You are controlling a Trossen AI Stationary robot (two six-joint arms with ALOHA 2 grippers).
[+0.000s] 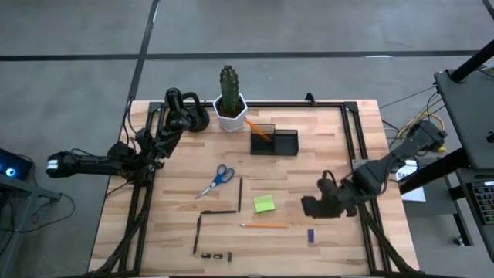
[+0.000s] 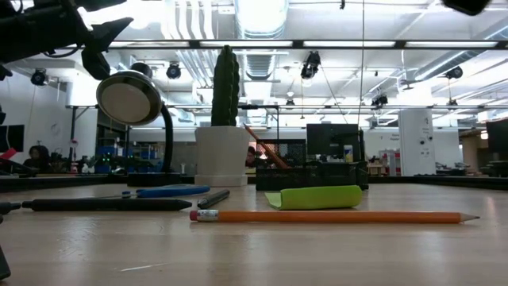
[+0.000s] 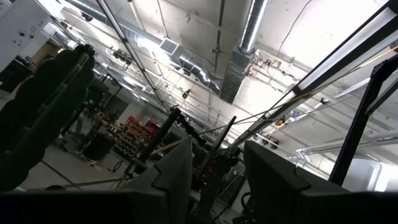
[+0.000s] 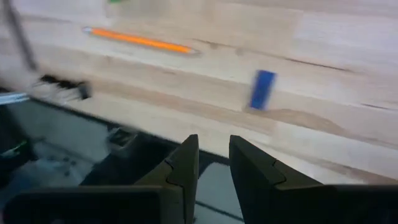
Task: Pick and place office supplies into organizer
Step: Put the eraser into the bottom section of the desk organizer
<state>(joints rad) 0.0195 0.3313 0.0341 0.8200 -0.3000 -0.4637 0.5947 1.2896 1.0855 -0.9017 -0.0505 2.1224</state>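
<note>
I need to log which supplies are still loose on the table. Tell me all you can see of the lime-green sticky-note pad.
The lime-green sticky-note pad is a small square block of paper lying flat on the wooden table, slightly turned, one edge curling up in the low view. Nothing touches it; an orange pencil lies just in front.

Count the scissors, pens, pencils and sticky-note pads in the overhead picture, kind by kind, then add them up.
Scissors: 1
Pens: 3
Pencils: 2, one standing in the organizer
Sticky-note pad: 1
Total: 7
</note>
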